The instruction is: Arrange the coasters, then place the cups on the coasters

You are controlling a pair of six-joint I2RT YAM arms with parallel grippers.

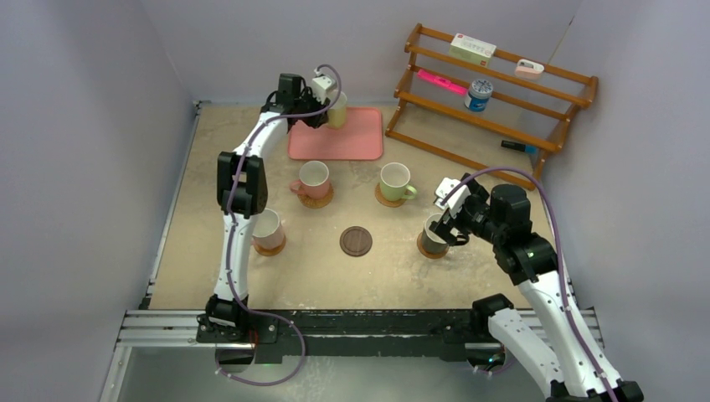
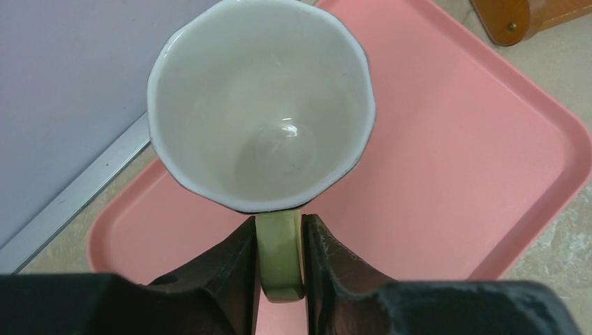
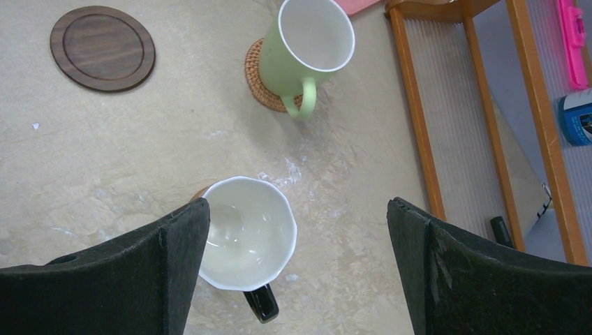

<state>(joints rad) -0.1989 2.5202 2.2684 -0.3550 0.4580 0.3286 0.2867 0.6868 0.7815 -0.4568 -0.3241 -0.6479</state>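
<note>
While left end effector (image 2: 279, 227) pinches handle of white-lined pale-yellow cup (image 2: 262, 105), right end effector (image 3: 299, 207) spread.

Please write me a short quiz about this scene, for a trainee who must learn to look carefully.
1. True or false: the left gripper is closed on the handle of the yellow mug.
2. How many mugs stand on coasters? A) two B) four C) five
3. Missing word: the coaster with no mug on it is dark ____.
Key: 1 true; 2 B; 3 brown.
</note>
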